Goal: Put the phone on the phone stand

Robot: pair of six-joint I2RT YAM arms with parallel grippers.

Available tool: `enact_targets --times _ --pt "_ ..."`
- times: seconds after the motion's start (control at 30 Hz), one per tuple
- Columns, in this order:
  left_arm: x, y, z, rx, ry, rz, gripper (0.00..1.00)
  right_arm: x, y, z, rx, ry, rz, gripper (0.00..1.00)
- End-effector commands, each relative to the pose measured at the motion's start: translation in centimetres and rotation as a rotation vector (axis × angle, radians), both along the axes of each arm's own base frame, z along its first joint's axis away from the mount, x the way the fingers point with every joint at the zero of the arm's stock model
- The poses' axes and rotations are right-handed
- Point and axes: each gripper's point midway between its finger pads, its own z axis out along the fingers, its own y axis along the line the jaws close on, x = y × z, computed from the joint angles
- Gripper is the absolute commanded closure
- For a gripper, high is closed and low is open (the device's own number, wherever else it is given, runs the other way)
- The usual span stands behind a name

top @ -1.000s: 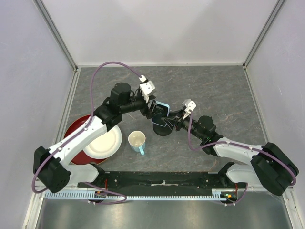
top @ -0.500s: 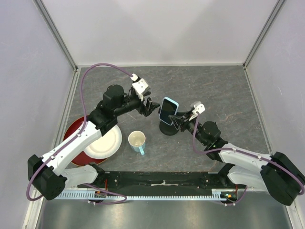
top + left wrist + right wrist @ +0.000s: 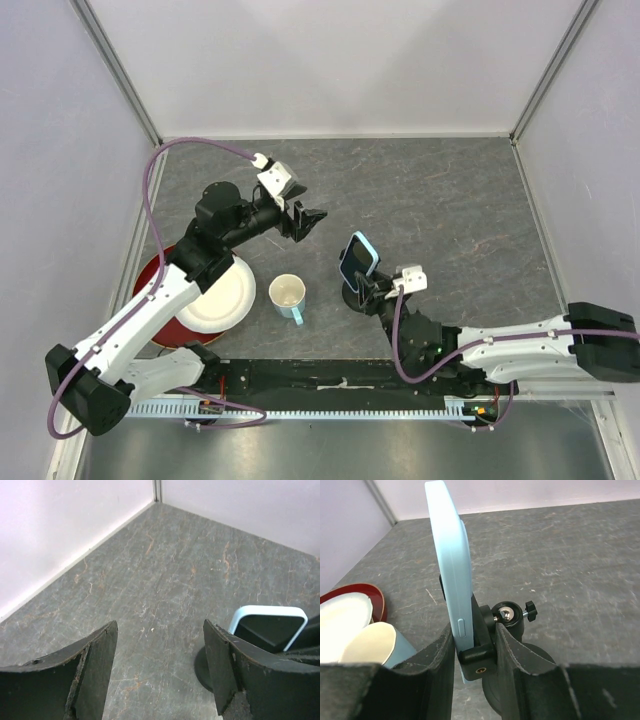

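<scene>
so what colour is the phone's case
Light blue, clearest in the right wrist view, where the phone sits edge-on in the phone stand.

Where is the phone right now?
Top view: near the centre of the table, upright in the phone stand, right of the cup. The right wrist view shows the phone with its lower end between the fingers of the right gripper.

One phone (image 3: 358,256), one phone stand (image 3: 506,616), one cup (image 3: 288,295). Two plates at the near left: red plate (image 3: 152,275), white plate (image 3: 215,300). Two grippers: left gripper (image 3: 310,220), right gripper (image 3: 368,288).
</scene>
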Motion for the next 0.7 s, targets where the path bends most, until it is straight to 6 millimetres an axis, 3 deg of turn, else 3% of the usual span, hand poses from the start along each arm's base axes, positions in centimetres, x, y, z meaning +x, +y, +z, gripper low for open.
enact_targets --times 0.0,0.03,0.1,0.13,0.17,0.23,0.27,0.33,0.37,0.43,0.47,0.53,0.67 --pt "-0.9 0.5 3.6 -0.108 -0.058 -0.011 0.25 -1.8 -3.1 1.2 0.124 0.051 -0.309 1.0" --pt "-0.9 0.7 3.7 -0.115 -0.058 -0.008 0.25 -2.2 -2.7 1.5 0.176 0.064 -0.317 1.0" --pt "-1.1 0.9 4.1 -0.132 -0.066 -0.007 0.25 -3.3 -3.2 0.7 0.104 0.04 -0.373 1.0" --pt "-1.0 1.1 4.1 -0.135 -0.064 -0.002 0.25 -3.8 -2.5 2.2 0.165 0.031 -0.391 1.0" --pt "-0.9 1.3 4.2 -0.138 -0.067 0.0 0.25 -4.0 -2.5 1.5 0.137 -0.049 -0.369 1.0" --pt "-0.7 1.6 4.5 -0.16 -0.057 0.006 0.25 -5.2 -0.2 3.9 0.248 -0.078 -0.281 1.0" --pt "-0.6 1.8 4.5 -0.166 -0.052 0.009 0.25 -5.5 0.6 3.2 0.216 -0.099 -0.233 1.0" --pt "-0.3 2.2 4.7 -0.186 -0.042 0.014 0.25 -6.1 2.8 4.4 0.259 -0.073 -0.186 1.0" --pt "-0.2 2.2 4.6 -0.188 -0.036 0.014 0.25 -6.1 2.9 3.2 0.122 -0.099 -0.157 1.0" --pt "0.1 2.2 4.4 -0.194 -0.02 0.013 0.25 -6.6 4.6 3.4 0.313 -0.002 -0.104 1.0" --pt "0.1 2.3 4.4 -0.195 -0.018 0.012 0.25 -6.6 4.4 2.1 0.198 -0.013 -0.108 1.0" --pt "0.2 2.2 4.2 -0.198 -0.006 0.01 0.25 -6.3 4.0 1.2 0.21 -0.004 -0.115 1.0" --pt "0.0 1.7 4.0 -0.202 0.012 -0.019 0.25 -6.0 2.2 2.0 0.257 0.005 -0.114 1.0"
